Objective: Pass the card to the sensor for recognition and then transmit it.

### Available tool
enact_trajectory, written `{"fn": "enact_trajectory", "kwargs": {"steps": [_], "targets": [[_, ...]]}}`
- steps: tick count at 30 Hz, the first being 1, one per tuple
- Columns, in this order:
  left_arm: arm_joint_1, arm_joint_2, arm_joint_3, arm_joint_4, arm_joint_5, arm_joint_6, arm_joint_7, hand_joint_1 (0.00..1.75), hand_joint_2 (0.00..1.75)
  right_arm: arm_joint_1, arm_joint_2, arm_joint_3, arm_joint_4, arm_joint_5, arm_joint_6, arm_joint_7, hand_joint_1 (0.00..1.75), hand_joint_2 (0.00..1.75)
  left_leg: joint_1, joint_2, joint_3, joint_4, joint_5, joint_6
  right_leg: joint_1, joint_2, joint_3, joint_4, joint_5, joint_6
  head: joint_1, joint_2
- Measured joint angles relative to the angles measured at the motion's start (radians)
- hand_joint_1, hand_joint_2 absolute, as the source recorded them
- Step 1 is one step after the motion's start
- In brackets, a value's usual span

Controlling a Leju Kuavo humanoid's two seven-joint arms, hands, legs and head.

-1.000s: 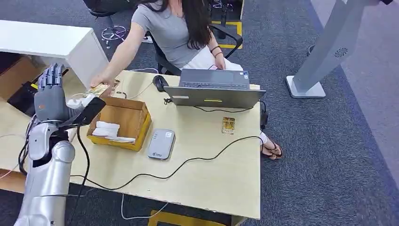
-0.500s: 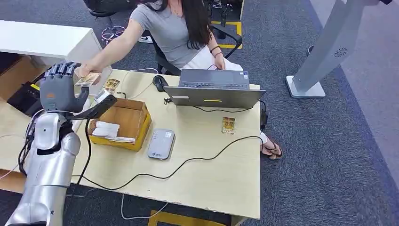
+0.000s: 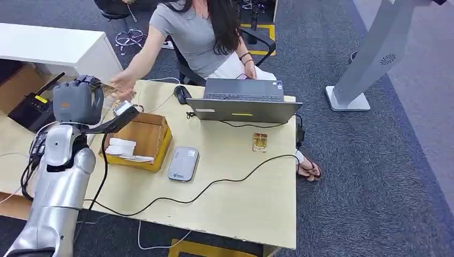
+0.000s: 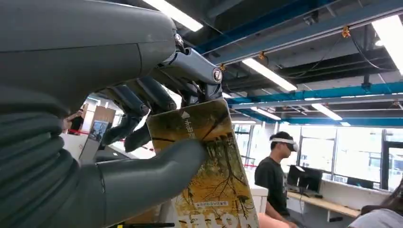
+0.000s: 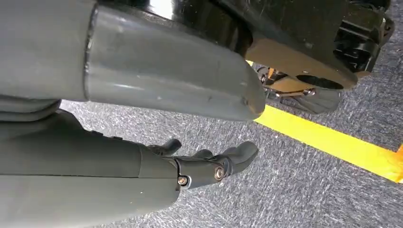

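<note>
My left hand (image 3: 77, 101) is raised over the desk's far left corner, fingers curled. In the left wrist view the left hand (image 4: 114, 183) pinches a yellow card (image 4: 214, 161) with a tree picture between thumb and fingers. The card (image 3: 108, 89) shows as a thin gold edge beside a person's hand (image 3: 123, 83), which hovers close to it. The grey card sensor (image 3: 183, 163) lies flat on the desk beside the wooden box. My right hand (image 5: 142, 166) hangs over the carpet and holds nothing, its fingers loosely apart.
A wooden box (image 3: 142, 136) with white papers stands below my left hand. A second card (image 3: 260, 142) lies near the laptop (image 3: 243, 101). A mouse (image 3: 182, 93), a black radio (image 3: 35, 107) and trailing cables (image 3: 214, 184) share the desk (image 3: 251, 209). The person sits behind it.
The person passed a card to my left hand. My left hand moved right and closed its spread fingers on the card.
</note>
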Motion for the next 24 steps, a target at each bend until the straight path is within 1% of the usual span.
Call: {"fn": "enact_trajectory", "kwargs": {"steps": [16, 19, 21, 24], "targets": [[0.005, -0.011, -0.023, -0.002, 0.029, 0.0, -0.009, 1.75, 1.75, 0.0, 0.0, 0.0, 0.0, 0.002, 0.0, 0.0, 0.0, 0.0, 0.0, 0.0, 0.0, 0.0, 0.0, 0.0, 0.0, 0.0, 0.0, 0.0, 0.0, 0.0, 0.0, 0.0], [0.025, -0.031, -0.037, -0.018, 0.03, -0.003, -0.028, 1.75, 1.75, 0.0, 0.001, 0.0, 0.0, 0.005, -0.002, 0.001, 0.0, 0.0, 0.0, 0.0, 0.0, 0.0, 0.0, 0.0, 0.0, 0.0, 0.0, 0.0, 0.0, 0.0, 0.0, 0.0], [0.045, -0.053, -0.071, -0.033, -0.011, -0.005, -0.034, 1.75, 1.75, 0.0, 0.003, 0.0, 0.0, 0.009, -0.003, 0.001, 0.0, 0.0, 0.0, -0.002, 0.0, 0.0, 0.0, 0.0, 0.0, -0.001, 0.0, 0.0, 0.0, 0.0, 0.0, 0.0], [0.05, -0.057, -0.081, -0.036, -0.023, -0.006, -0.034, 1.75, 1.75, -0.001, 0.004, 0.0, 0.0, 0.01, -0.003, 0.001, 0.0, 0.0, -0.001, -0.002, 0.0, 0.0, 0.0, 0.0, 0.0, -0.001, 0.0, 0.0, 0.0, 0.0, 0.0, 0.0]]}}
